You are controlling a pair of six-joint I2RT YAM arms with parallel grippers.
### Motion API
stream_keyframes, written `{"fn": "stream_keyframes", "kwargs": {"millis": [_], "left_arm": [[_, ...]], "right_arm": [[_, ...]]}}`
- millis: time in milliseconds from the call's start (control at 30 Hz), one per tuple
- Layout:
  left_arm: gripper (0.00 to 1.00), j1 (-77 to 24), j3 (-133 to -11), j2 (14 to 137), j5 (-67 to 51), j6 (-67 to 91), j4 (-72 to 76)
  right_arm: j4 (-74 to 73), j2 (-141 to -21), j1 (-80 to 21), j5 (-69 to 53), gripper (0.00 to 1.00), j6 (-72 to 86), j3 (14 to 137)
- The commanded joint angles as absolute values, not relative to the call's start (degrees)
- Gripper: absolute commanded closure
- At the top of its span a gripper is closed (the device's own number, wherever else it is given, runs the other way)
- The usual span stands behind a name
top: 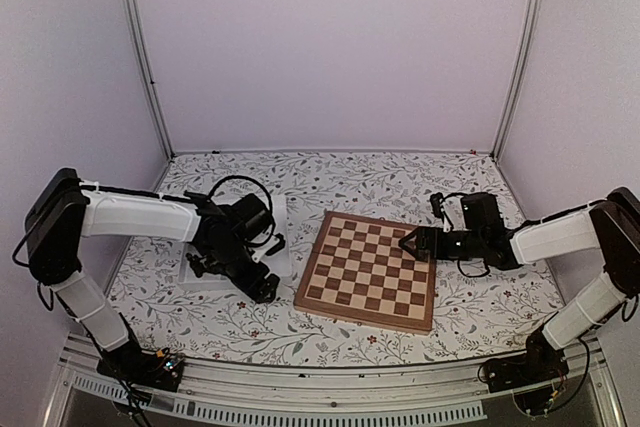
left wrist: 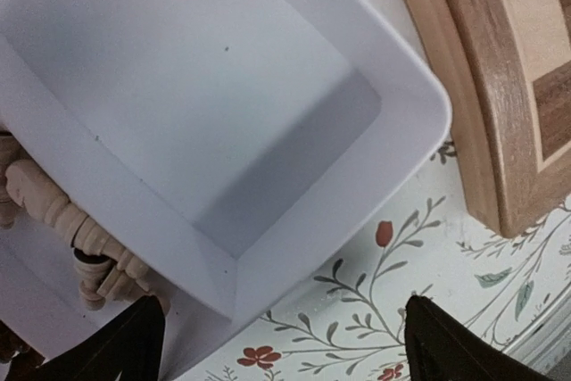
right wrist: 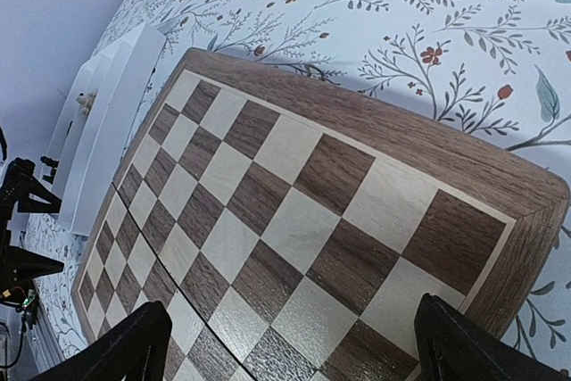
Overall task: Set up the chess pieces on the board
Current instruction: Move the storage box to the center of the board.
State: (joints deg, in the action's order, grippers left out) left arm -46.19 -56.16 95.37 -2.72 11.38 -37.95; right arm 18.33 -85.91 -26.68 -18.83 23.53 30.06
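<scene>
Floral cloth (top: 400, 182) underneath; board (top: 368, 269) sits mid-cloth, tray (left wrist: 268, 131) just left of it w/ pale pieces (left wrist: 80, 238) in one compartment. Left gripper (left wrist: 287, 341) spread wide over tray corner, nothing pinched. Right gripper (right wrist: 294, 345) spread wide over board's right edge, nothing pinched.

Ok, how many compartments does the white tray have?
3 in the white tray: the empty compartment lies beside the chessboard; another compartment holds pale chess pieces, with some possibly hidden outside the left wrist view.
</scene>
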Motion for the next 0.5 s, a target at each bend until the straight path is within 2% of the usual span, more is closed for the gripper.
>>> {"fn": "stream_keyframes", "kwargs": {"millis": [0,133,333,400,467], "left_arm": [[0.05,-48.79,-55.53,91.92,-6.05,14.88,-40.35],[0.06,-48.87,-57.85,89.66,-4.00,15.82,-42.79],[0.08,-45.21,-60.18,82.35,15.47,22.80,-46.64],[0.12,-41.34,-59.21,79.41,19.99,25.39,-47.52],[0.20,-37.37,-57.77,76.83,21.29,25.89,-47.29]], "right_arm": [[18.50,-87.51,-27.43,-20.34,0.01,22.93,31.83],[17.26,-87.24,-27.46,-20.32,0.01,22.14,32.90],[13.41,-82.36,-27.45,-18.16,0.01,20.12,33.65],[13.84,-80.42,-27.50,-16.37,0.01,19.45,32.23],[14.66,-78.88,-27.47,-14.96,0.01,18.52,30.98]]}}
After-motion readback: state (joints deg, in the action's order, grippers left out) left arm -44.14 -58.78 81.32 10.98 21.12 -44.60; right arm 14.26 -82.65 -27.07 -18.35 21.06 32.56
